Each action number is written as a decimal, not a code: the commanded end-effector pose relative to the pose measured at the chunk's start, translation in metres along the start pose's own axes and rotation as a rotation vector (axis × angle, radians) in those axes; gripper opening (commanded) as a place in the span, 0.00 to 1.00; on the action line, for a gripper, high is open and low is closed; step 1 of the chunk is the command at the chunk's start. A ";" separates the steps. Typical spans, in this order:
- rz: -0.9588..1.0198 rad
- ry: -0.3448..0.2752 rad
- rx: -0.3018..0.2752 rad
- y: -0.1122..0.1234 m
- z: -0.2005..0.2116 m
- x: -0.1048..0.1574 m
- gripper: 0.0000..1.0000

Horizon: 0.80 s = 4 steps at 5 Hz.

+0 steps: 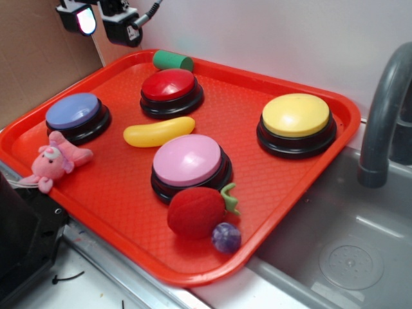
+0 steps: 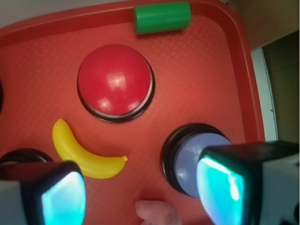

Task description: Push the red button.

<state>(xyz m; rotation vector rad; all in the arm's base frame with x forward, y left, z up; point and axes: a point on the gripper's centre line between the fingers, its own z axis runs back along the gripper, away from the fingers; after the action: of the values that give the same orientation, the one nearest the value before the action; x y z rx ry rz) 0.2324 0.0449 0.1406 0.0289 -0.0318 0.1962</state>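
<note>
We find the glossy red dome button on a black base [image 1: 171, 92] at the upper centre of the exterior frame, seated on the red plastic tray [image 1: 283, 187]. A green cylinder [image 1: 172, 60] lies just behind it, a yellow toy banana [image 1: 158, 131] just in front. The gripper [image 2: 140, 187] hangs above the tray, fingers [image 2: 61, 192] spread wide, holding nothing.

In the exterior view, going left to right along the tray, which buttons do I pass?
Blue button → red button → pink button → yellow button, all on the red tray.
</note>
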 end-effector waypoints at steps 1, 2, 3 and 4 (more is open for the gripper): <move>-0.004 -0.084 -0.022 -0.003 0.029 0.005 1.00; -0.001 -0.080 -0.008 -0.004 0.032 0.003 1.00; -0.004 -0.084 0.004 -0.006 0.035 0.000 1.00; -0.011 -0.087 0.009 -0.009 0.037 -0.002 1.00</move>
<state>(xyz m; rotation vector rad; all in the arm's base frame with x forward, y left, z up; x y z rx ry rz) 0.2239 0.0353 0.1568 0.0433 -0.0464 0.1899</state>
